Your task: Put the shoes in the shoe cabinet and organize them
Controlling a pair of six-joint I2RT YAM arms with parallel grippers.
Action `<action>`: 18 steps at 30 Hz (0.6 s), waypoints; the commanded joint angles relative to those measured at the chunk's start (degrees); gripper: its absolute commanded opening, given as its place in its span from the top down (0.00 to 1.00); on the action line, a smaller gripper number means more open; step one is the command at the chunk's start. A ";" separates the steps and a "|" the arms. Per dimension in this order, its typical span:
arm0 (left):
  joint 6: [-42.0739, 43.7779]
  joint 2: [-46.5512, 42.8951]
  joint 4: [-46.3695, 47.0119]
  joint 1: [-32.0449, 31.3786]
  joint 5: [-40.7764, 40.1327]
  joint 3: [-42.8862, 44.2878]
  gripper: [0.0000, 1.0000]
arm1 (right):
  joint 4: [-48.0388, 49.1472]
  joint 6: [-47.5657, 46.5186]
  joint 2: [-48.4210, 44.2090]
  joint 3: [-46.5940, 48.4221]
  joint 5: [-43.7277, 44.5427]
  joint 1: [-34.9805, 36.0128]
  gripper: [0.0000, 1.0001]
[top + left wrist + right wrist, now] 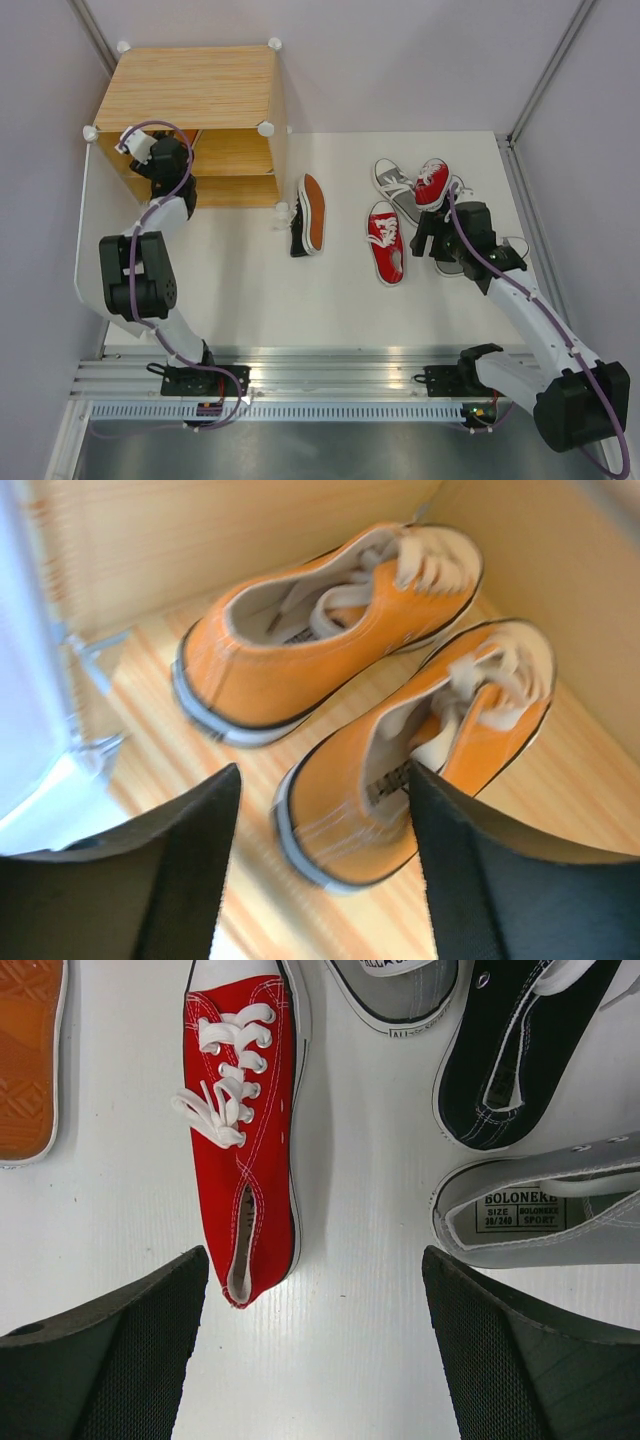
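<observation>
My left gripper is spread and holds nothing. The near orange shoe has its heel between my fingers, with the second orange shoe just beyond. Both stand upright inside the shoe cabinet. My right gripper is wide open and empty above the table, with the red shoe ahead-left and the grey shoe ahead-right. I judge the canvas light and soft, so it would crush at the upper, while the sole is stiff. Best to pinch across the heel, low.
</observation>
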 commanded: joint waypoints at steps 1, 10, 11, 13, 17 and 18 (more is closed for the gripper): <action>0.13 -6.80 -1.05 -0.24 -0.04 -1.51 0.27 | 0.27 -0.52 -1.91 1.41 0.16 0.22 0.09; -1.02 -18.84 -16.58 -0.24 6.28 -6.35 0.08 | -1.57 0.80 -2.80 4.83 -2.91 0.22 0.09; -1.02 -20.16 -18.00 -0.16 8.29 -6.78 0.06 | -2.45 0.80 -2.88 5.45 -3.17 0.22 0.09; -0.67 -24.64 -22.04 -0.25 10.67 -8.98 0.04 | -3.33 1.06 -2.88 7.47 -3.44 0.22 0.09; 1.62 -31.33 -31.25 -0.25 16.74 -10.13 0.00 | -7.19 1.41 -2.62 11.33 -1.86 0.30 0.07; 1.97 -33.60 -32.86 -0.25 18.23 -10.04 0.00 | -7.72 1.59 -2.62 11.69 -0.99 0.22 0.07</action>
